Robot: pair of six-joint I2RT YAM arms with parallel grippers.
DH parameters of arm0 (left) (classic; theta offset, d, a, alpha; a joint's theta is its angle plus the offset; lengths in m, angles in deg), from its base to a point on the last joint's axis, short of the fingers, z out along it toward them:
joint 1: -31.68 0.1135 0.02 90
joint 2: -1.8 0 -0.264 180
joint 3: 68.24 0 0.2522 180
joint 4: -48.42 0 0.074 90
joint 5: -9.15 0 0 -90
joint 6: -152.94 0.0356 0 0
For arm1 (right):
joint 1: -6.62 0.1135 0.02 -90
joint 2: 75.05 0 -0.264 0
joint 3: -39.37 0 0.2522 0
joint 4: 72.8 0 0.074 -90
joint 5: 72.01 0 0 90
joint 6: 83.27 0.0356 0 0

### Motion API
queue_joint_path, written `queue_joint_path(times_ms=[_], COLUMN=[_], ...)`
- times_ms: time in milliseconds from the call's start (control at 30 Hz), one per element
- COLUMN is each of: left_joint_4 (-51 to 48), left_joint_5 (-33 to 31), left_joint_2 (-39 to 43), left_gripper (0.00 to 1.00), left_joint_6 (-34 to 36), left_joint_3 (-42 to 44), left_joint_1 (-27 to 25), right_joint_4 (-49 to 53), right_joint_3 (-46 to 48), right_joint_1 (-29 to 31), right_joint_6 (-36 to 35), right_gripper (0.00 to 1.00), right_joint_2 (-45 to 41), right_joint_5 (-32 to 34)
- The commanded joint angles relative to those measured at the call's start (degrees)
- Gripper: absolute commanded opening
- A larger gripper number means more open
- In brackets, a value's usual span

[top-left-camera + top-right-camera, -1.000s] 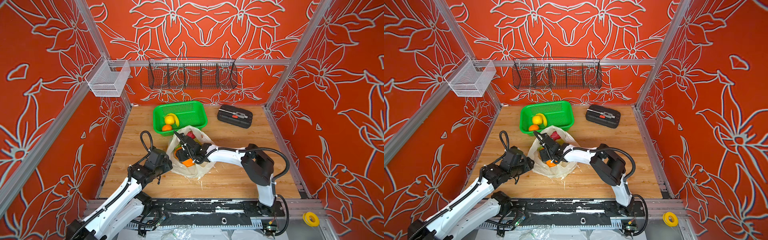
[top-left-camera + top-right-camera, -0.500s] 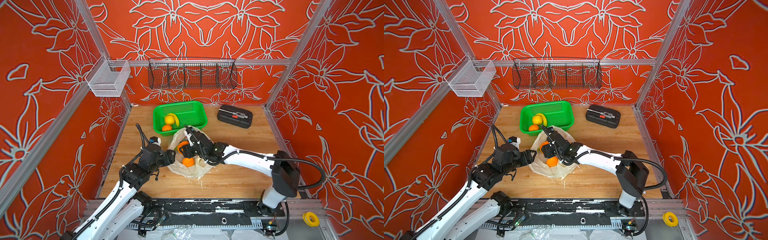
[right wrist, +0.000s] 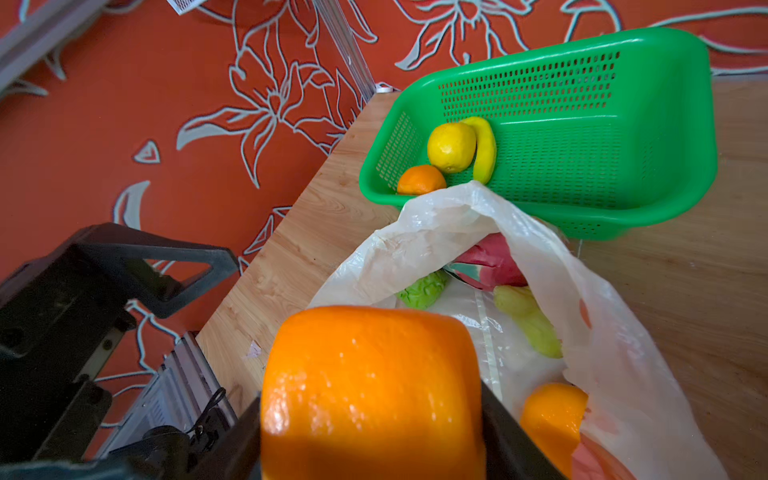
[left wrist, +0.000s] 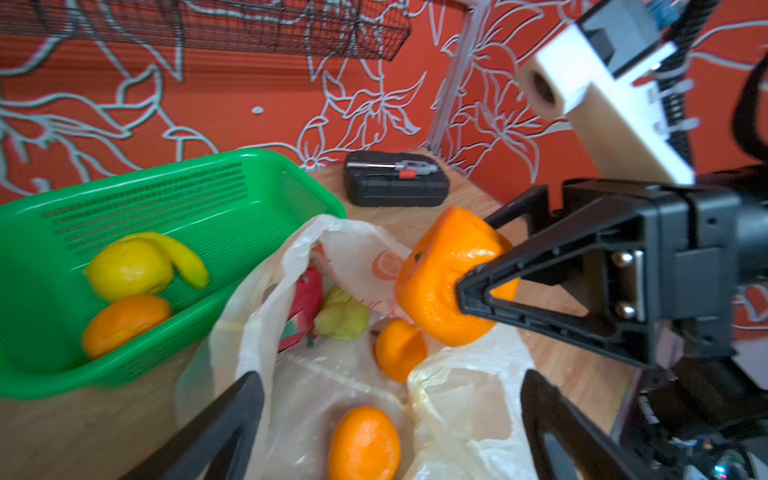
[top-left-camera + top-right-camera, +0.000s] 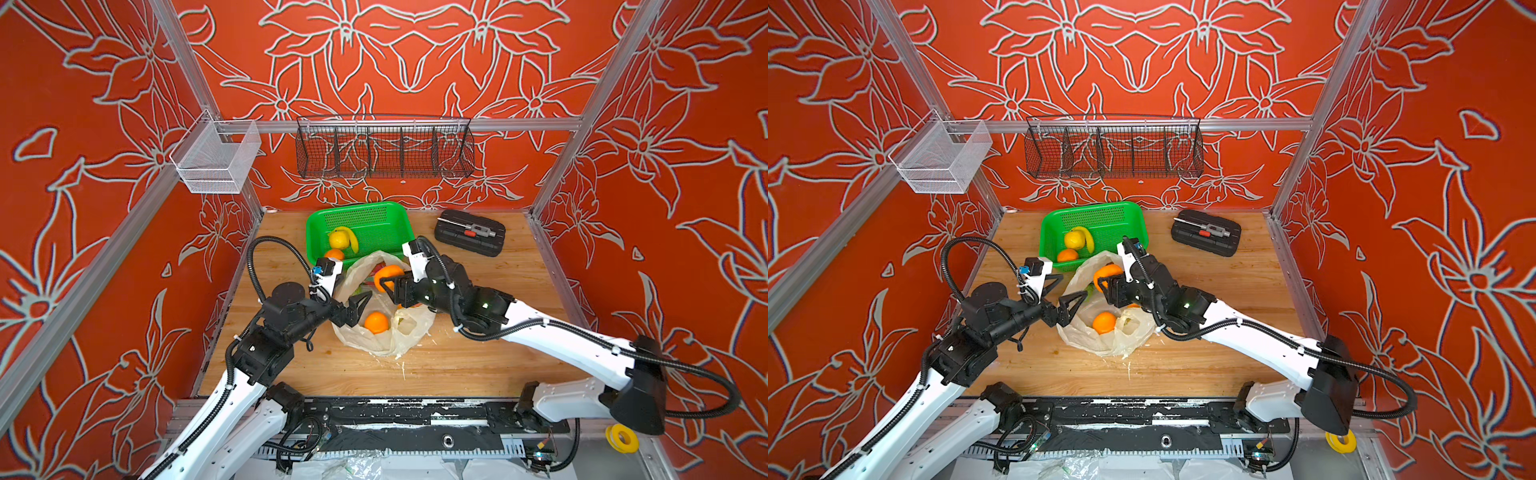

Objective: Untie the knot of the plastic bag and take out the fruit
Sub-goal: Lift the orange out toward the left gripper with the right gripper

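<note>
The plastic bag [image 5: 386, 336] [image 5: 1113, 338] lies mid-table with its mouth gaping; the knot is out of view. My right gripper [image 5: 388, 286] [image 5: 1106, 286] [image 3: 370, 415] is shut on an orange [image 5: 388, 274] [image 4: 444, 274] [image 3: 370, 374], held above the bag's back rim. My left gripper [image 5: 359, 307] [image 5: 1073, 305] [image 4: 390, 424] stands open at the bag's left edge, holding nothing. Inside the bag lie two oranges [image 4: 363, 444] [image 3: 552, 411], a pink dragon fruit [image 4: 307, 299] and two green fruits [image 3: 424, 289] [image 3: 532, 324].
Just behind the bag stands a green basket [image 5: 374, 220] [image 3: 582, 124] holding a lemon [image 5: 338, 240], a banana [image 3: 486, 149] and an orange [image 5: 333, 254]. A black tool case [image 5: 469, 232] lies at the back right. A wire rack [image 5: 384, 147] and a mesh bin [image 5: 216, 160] hang on the walls.
My right gripper has lifted an orange out of the bag and drawn back a little. My left gripper moved right to the bag's edge and opened wide.
</note>
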Motion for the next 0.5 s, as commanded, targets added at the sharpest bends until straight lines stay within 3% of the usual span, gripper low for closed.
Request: queue_joint_path(times_ms=[0, 133, 467], left_joint_4=[8.57, 12.14, 15.06], left_joint_5=[8.28, 10.92, 8.06], left_joint_2=[-1.26, -3.18, -9.64], left_gripper=[0.98, 0.97, 0.97], left_joint_6=[9.08, 12.51, 27.77], left_joint_3=[0.10, 0.04, -2.41], left_joint_1=[-0.65, -2.69, -10.64], right_joint_4=[0.41, 2.36, -0.09], right_joint_3=[1.48, 2.88, 6.88], right_joint_1=[-1.16, -2.50, -5.43], right_joint_6=[2.32, 3.97, 12.18], right_gripper=[0.60, 0.59, 0.59], right_joint_2=[-3.76, -7.21, -12.70], right_joint_5=[1.07, 0.19, -8.71])
